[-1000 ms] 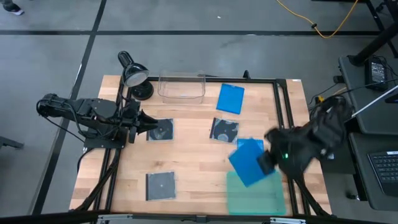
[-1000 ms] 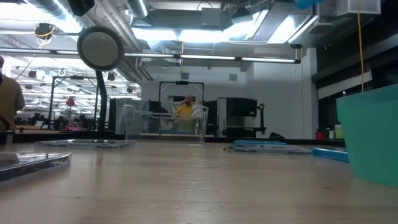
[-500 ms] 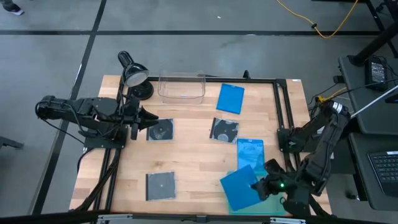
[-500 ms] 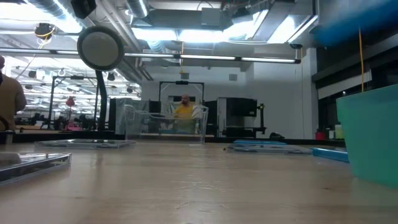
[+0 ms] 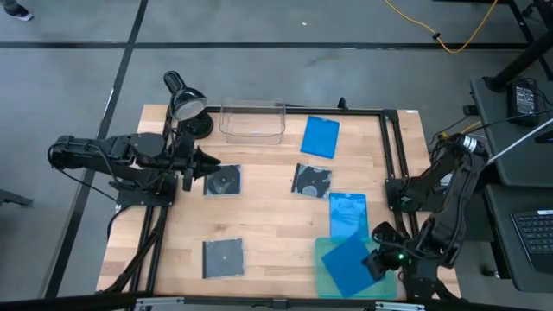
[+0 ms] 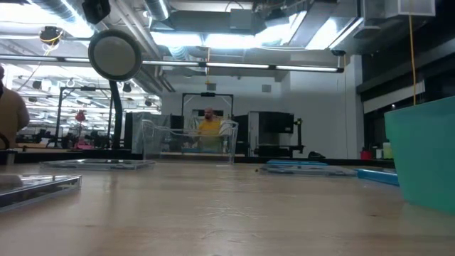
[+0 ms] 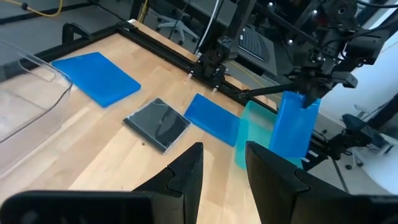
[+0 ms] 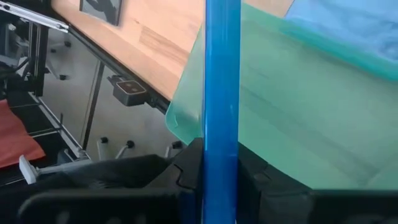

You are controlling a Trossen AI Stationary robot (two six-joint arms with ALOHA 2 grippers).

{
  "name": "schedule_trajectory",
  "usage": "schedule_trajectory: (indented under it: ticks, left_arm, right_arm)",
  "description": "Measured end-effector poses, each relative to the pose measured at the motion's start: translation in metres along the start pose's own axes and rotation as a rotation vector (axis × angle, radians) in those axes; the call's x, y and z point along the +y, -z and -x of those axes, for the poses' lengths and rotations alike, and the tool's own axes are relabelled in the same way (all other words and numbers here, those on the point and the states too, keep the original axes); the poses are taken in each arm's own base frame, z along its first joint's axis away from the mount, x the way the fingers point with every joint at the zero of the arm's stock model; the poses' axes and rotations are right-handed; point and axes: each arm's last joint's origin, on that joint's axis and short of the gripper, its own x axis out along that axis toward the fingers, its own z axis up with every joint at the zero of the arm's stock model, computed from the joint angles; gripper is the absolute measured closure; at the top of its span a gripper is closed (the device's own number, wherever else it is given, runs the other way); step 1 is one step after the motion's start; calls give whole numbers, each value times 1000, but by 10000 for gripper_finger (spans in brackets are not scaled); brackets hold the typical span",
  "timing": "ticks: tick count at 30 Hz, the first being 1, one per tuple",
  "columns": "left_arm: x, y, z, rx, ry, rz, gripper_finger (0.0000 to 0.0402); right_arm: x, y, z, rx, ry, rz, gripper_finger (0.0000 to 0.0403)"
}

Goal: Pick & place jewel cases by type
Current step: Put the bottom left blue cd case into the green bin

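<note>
Risk: right gripper (image 5: 373,262), jaws clamped on a blue jewel case (image 5: 349,266) above the teal tray (image 5: 324,278), may drop it askew across the rim. Left gripper (image 5: 200,165) jaws apart, empty.

Two dark, near-black jointed arms are seen, built of blocky segments with black cables looped along them. A small green light is shown glowing near the wrist of the right arm (image 5: 436,216). The left gripper (image 7: 222,163) is formed of two matte black fingers with angular, faceted tips.
</note>
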Motion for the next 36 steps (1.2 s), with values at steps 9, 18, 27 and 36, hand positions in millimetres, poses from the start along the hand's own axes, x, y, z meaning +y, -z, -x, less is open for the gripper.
schedule_trajectory:
  ticks: [9, 18, 27, 36]
  left_arm:
    - [4, -3, -1, -18, -32, -7, 288]
    - [6, -3, -1, -23, -41, -4, 288]
    - [6, -3, -1, -22, -41, -15, 288]
    - [6, -3, -1, -22, -41, -30, 288]
  right_arm:
    - [-3, -12, 14, 8, 8, -3, 349]
    - [-12, -27, 32, -3, 34, 18, 349]
    - [-11, -26, 31, 29, 45, 0, 349]
    - [-4, -23, 31, 55, -21, -37, 349]
